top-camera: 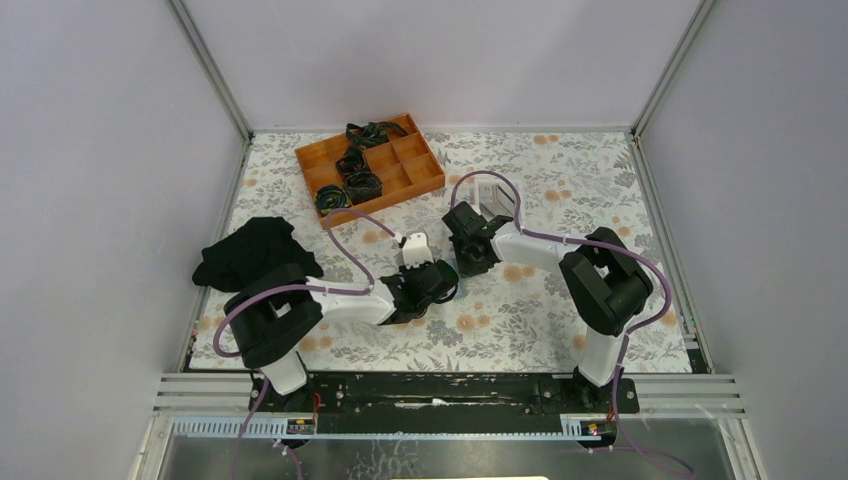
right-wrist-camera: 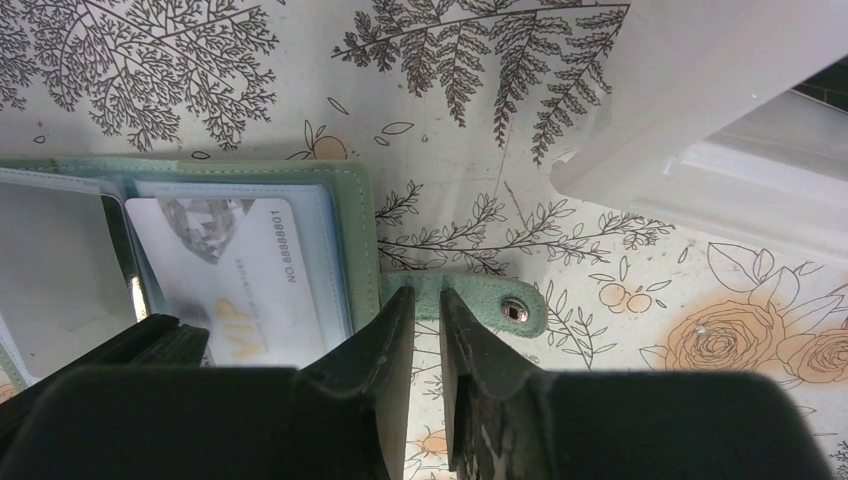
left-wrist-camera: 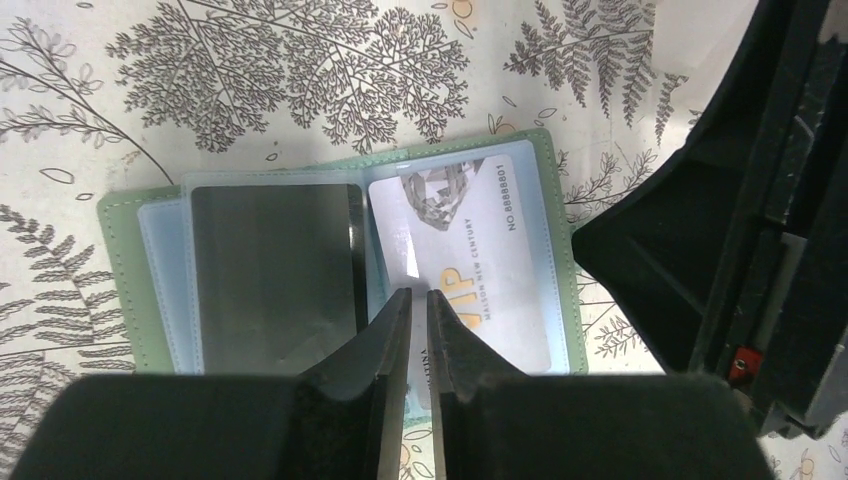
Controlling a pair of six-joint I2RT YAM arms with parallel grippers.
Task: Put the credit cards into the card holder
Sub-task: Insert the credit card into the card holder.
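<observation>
Sage-green card holder (left-wrist-camera: 118, 270) shows black card (left-wrist-camera: 275, 275), pale gold-lettered card (left-wrist-camera: 470, 260); tablecloth (left-wrist-camera: 300, 70) is fern-printed.

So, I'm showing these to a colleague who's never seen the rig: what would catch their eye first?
Most likely the sage-green card holder lying open mid-table, a white VIP card and a dark card in its clear sleeves, with the left pincer over the sleeves and the right pincer at its snap strap. After that, the orange compartment box at the back, just left of centre, and the black cloth by the left edge.
</observation>
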